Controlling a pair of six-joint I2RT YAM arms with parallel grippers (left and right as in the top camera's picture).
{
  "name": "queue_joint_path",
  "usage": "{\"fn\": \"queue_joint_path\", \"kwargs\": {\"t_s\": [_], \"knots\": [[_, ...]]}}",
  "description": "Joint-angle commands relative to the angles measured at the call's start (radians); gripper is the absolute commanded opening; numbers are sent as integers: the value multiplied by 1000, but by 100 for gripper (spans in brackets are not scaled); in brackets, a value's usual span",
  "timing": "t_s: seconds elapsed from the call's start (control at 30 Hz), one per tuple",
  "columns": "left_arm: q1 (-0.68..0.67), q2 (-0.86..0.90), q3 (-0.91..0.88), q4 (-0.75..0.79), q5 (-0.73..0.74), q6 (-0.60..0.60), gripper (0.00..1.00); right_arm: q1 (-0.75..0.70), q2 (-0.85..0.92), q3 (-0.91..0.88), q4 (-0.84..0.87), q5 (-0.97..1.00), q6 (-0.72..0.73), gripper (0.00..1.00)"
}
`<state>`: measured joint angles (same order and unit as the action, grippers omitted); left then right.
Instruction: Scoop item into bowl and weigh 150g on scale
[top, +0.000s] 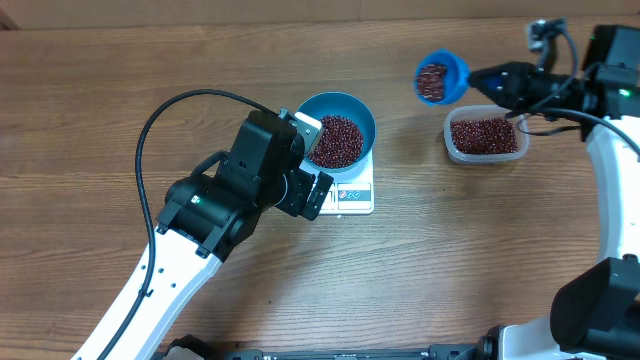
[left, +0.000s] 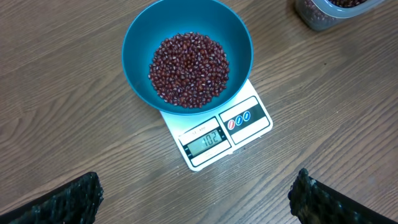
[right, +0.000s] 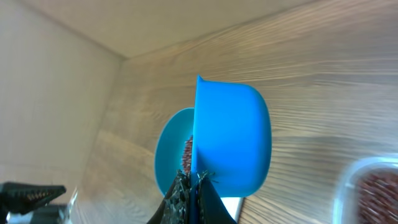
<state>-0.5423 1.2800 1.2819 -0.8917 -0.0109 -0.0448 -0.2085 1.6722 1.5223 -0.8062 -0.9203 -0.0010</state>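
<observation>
Wood table (top: 120, 60) carries everything. Left arm (top: 200, 215) reaches in from the near-left. Its gripper (left: 196, 202) hangs above the table on the display side of the scale, jaws spread wide, nothing between them. Right arm (top: 610, 150) comes in from the right, and its gripper (top: 492, 77) is clamped on the scoop handle. Bowl (top: 345, 104) sits on the scale (top: 355, 196) mid-table, covering most of the platform. The display (left: 205, 142) is lit, but I can't read the digits reliably. Clear tub (top: 487, 158) sits right of the bowl, well apart. Scoop (top: 441, 78) is in the air past the tub's far-left corner, between tub and bowl. Beans: a heap in the bowl (top: 337, 140), a layer in the tub (top: 485, 134), a load in the scoop (top: 432, 80).
</observation>
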Motion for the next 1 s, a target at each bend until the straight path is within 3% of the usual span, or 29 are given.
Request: {"fn": "queue_joint_path", "kwargs": {"t_s": [0.0,0.27,0.47,0.97], "knots": [[5,-10,16,2,8,12,100,65,-27,31,16,-24,-10,4],[5,-10,16,2,8,12,99,222,-27,31,16,76,-57,4],[5,-10,16,2,8,12,100,345,-27,31,17,257,-63,4],[5,-10,16,2,8,12,99,609,-27,31,83,725,-249,4]]}}
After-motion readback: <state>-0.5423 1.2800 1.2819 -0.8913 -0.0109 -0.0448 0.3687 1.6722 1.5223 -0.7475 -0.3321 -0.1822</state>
